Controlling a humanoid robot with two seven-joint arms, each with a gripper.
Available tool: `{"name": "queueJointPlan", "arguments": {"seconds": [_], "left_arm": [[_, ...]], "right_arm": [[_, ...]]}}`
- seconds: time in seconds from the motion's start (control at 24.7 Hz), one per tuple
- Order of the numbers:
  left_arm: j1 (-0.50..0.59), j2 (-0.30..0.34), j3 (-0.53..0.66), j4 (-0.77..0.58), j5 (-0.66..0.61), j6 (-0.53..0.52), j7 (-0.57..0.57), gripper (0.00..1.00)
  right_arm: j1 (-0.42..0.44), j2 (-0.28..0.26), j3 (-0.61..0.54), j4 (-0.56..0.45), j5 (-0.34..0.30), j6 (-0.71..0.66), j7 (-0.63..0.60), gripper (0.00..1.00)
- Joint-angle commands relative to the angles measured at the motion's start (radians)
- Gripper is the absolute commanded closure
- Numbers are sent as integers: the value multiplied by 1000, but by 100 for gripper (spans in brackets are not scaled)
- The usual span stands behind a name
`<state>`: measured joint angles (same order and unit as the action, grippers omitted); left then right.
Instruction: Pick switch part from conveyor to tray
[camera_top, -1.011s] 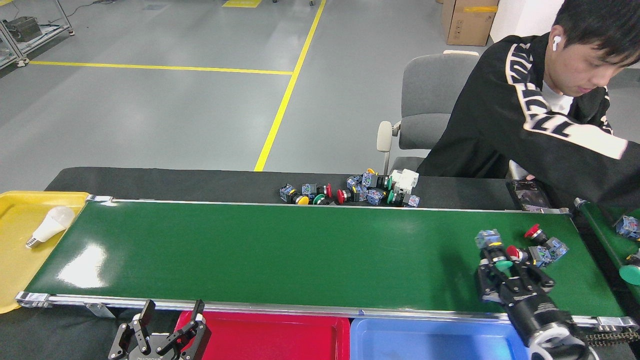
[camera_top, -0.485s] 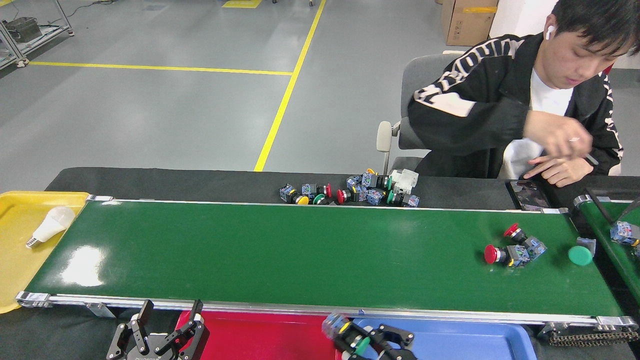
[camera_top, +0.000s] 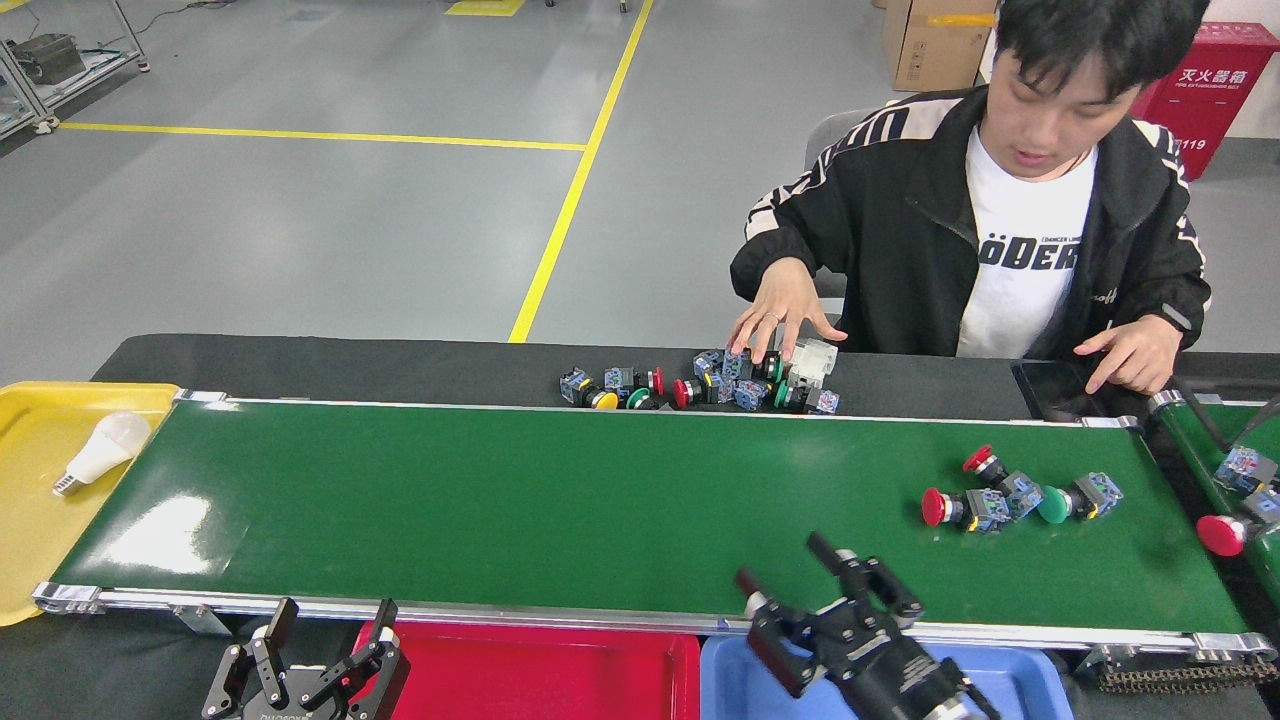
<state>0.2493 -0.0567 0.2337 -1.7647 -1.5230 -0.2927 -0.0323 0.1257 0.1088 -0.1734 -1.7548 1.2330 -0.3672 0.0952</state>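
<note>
Switch parts (camera_top: 1020, 495) lengthwise on conveyor (camera_top: 560, 500), caps leftward; right pincer (camera_top: 795, 570) spread, empty

Factory floor: grey floor (camera_top: 300, 230), yellow lane lines (camera_top: 570, 200), conveyor (camera_top: 600, 500), cardboard box (camera_top: 935, 40).

Glossy green conveyor (camera_top: 560, 500); yellow tray (camera_top: 30, 500), red tray (camera_top: 560, 670), blue tray (camera_top: 740, 680), seemingly plain.

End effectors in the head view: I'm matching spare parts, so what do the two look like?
Both are black. The left end effector has two slim linkage fingers with pale pads near the tips and faint lettering on its body. The right end effector has the same black linkage fingers on a round black wrist barrel with a silvery ring.
</note>
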Motion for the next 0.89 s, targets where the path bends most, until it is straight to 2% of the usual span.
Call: {"name": "queueJointPlan", "arguments": {"seconds": [0.0,0.12,0.2,0.28,0.53,0.61,0.69,0.85], "left_arm": [[-4,6,3,-13,-3,7,-55,0],[-7,5,3,-13,-3,9,-67,0],[-10,8,3,-13,-9,17,-66,0],[-10,9,3,-13,-29,32,-61,0],[-15,15,4,-13,-33,27,-40,0],[-16,14,1,-13,-31,26,-43,0],[-18,14,1,-13,-31,26,-46,0],[-19,15,3,-13,-33,27,-46,0]], "right_arm": [[34,0,-67,-14,3,67,-88,11],[121,-15,-81,-15,22,140,-91,12],[158,-27,-81,-15,74,149,-100,14],[170,-26,-81,-15,123,154,-120,14],[155,-20,-77,-14,131,163,-121,14],[118,-4,-40,-11,149,183,-97,14],[52,14,46,15,197,271,-55,13],[-110,6,235,173,224,493,-32,10]]}}
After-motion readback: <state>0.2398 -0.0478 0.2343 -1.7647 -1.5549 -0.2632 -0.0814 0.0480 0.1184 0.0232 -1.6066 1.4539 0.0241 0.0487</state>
